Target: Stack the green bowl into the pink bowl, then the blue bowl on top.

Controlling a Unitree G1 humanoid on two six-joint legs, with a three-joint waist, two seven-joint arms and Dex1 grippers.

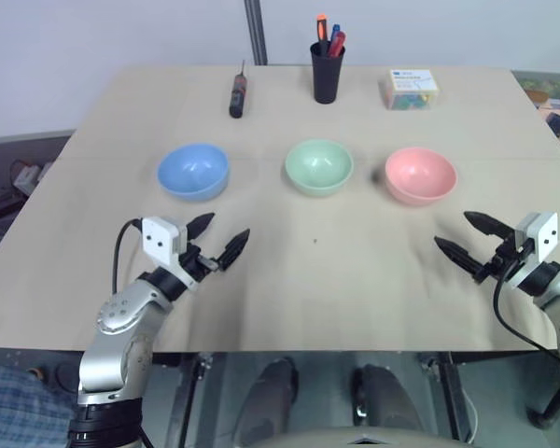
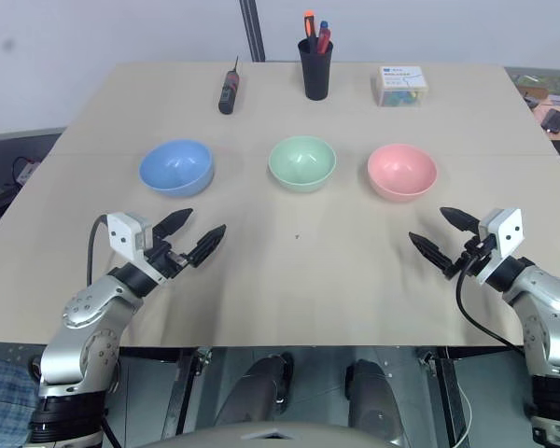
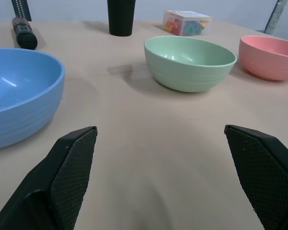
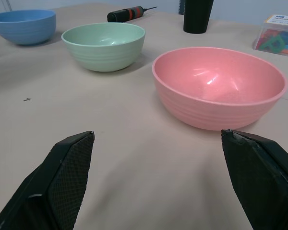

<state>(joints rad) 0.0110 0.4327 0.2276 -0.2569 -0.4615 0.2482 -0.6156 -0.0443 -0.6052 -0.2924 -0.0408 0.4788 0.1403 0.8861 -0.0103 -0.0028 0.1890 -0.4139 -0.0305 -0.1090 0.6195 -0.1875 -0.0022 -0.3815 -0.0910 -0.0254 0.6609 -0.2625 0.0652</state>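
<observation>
Left gripper (image 1: 217, 239): jaws spread wide, nothing held, hovering over the near part of the table (image 1: 317, 280) on the robot's left, fingers aimed forward and slightly inward. Right gripper (image 1: 469, 237): jaws likewise wide apart and empty, over the near right part of the table, fingers aimed inward toward the middle. Ahead of both, in one row across the table and each apart from its neighbour: blue bowl (image 1: 193, 171) on the left, green bowl (image 1: 319, 166) in the middle, pink bowl (image 1: 420, 175) on the right; all three upright, mouth up, empty, none nested. Governing relation: the green bowl lies beyond the left gripper and off to its right, and beyond the right gripper and off to its left, roughly midway between the two; neither arm looks clearly nearer. The blue bowl sits closest ahead of the left gripper; the pink bowl sits just ahead of the right gripper and a little inward. Bowls are round, so no long axis to align with; a rim grasp appears workable from any side. Status, judged: no step of the stacking done. Far edge, apart from the bowls: screwdriver (image 1: 237, 93), black pen cup (image 1: 327, 69), small clear box (image 1: 412, 89).
</observation>
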